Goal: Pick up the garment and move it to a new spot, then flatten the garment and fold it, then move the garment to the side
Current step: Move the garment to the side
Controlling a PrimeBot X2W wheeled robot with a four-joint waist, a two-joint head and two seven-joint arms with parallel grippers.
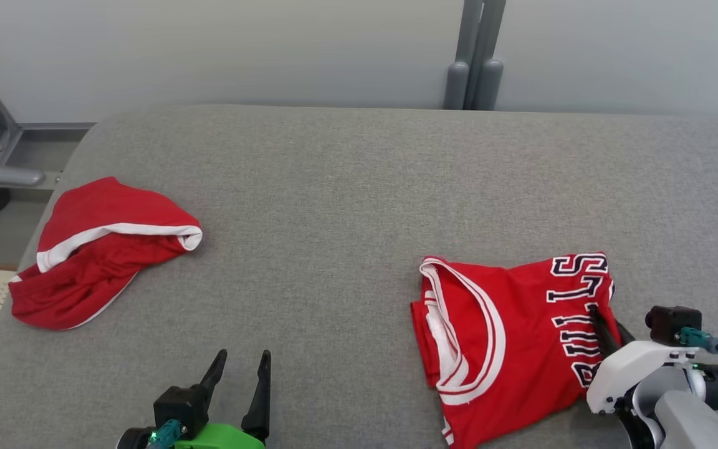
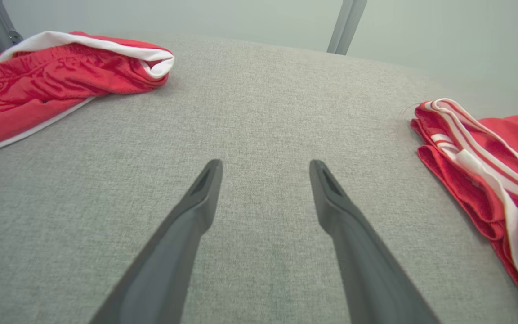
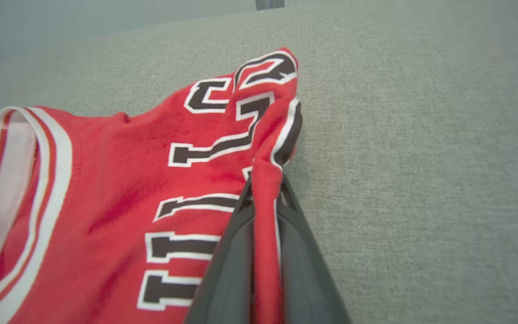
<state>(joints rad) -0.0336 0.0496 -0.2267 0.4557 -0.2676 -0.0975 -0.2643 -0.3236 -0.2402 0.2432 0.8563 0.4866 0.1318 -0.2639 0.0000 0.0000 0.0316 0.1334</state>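
Right pincer [image 3: 264, 185] grips a ridge of red jersey [image 3: 119, 180], perhaps mesh; left pincer [image 2: 265, 171] gapes.

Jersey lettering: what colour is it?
Black with white outlines, on the red jersey; clearest in the right wrist view.

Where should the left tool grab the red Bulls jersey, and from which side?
Probably best to grip the jersey by its white-striped edge, the side facing the left tool. Come in low from the robot's left: that trim lies in stacked, raised folds, offering a lip, while the right tool pinches the lettered side.
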